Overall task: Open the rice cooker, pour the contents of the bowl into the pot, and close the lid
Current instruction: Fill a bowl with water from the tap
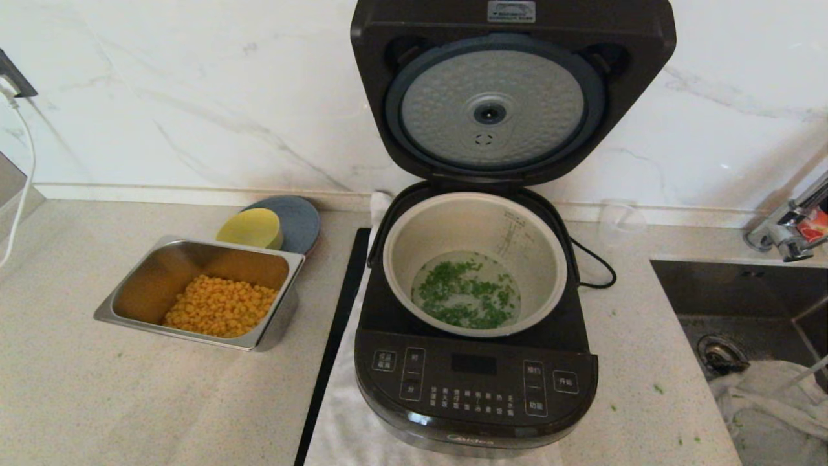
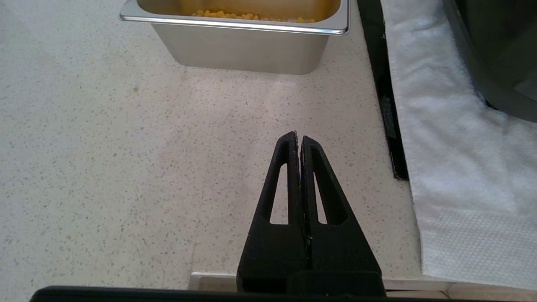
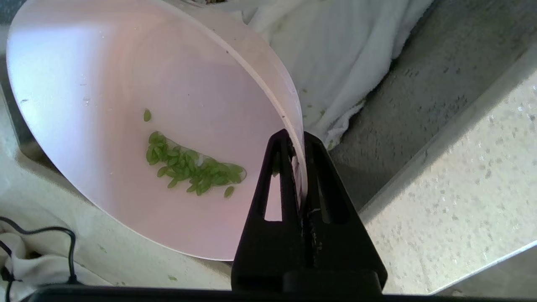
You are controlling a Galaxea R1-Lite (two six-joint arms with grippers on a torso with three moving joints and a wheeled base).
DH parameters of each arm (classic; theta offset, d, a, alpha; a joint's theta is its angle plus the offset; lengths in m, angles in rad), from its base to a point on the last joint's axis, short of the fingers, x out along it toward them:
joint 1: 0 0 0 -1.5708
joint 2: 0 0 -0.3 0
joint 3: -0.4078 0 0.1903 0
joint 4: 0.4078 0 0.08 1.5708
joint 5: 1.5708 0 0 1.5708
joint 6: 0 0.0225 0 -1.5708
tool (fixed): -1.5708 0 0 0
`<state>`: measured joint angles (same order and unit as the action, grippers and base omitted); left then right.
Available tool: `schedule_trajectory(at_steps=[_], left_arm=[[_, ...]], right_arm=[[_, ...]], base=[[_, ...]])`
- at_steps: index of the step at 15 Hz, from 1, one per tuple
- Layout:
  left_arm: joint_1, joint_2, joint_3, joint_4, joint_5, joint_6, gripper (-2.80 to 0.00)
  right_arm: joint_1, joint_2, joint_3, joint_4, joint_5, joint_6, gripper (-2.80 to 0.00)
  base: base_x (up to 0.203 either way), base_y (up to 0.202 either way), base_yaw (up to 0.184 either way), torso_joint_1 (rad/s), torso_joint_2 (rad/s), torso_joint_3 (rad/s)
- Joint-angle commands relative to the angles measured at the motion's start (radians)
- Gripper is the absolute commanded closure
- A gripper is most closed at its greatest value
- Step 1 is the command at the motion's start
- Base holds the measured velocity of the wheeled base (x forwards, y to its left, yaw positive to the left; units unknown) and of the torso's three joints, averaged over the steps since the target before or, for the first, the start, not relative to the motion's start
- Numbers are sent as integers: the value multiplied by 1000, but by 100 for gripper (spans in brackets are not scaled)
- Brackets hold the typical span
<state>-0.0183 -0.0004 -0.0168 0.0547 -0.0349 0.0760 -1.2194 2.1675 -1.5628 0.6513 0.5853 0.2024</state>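
Note:
The dark rice cooker (image 1: 475, 382) stands in the middle with its lid (image 1: 511, 90) raised, the dimpled silver disc facing me. Inside it, the beige pot (image 1: 475, 220) holds water with chopped green bits (image 1: 469, 294). Neither arm shows in the head view. My right gripper (image 3: 295, 138) is shut on the rim of the white bowl (image 3: 105, 84), which is tilted above the sink edge; a small clump of green bits (image 3: 191, 170) clings inside it. My left gripper (image 2: 297, 137) is shut on nothing, low over the counter (image 2: 126, 167) near the front edge.
A steel tray of corn (image 1: 207, 294) sits left of the cooker, with a yellow dish (image 1: 251, 228) on a grey plate behind it. A white towel (image 2: 457, 167) lies under the cooker. The sink (image 1: 744, 304) with a white cloth (image 3: 335, 50) and a tap (image 1: 789, 226) is on the right.

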Motion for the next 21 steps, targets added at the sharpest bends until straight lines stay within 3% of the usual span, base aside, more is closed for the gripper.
schedule_trajectory(at_steps=[1, 6, 10, 21], left_arm=[[0, -1, 0, 1, 0, 1, 0], [0, -1, 0, 1, 0, 1, 0], [0, -1, 0, 1, 0, 1, 0], [0, -1, 0, 1, 0, 1, 0]], right_arm=[[13, 32, -23, 4, 4, 16, 0], [46, 67, -50, 4, 3, 24, 0], [75, 105, -118, 3, 1, 89, 0], [162, 153, -194, 2, -5, 163, 0]], base=[[0, 0, 0, 0, 0, 0], [0, 0, 0, 0, 0, 0], [0, 0, 0, 0, 0, 0], [0, 0, 0, 0, 0, 0]])
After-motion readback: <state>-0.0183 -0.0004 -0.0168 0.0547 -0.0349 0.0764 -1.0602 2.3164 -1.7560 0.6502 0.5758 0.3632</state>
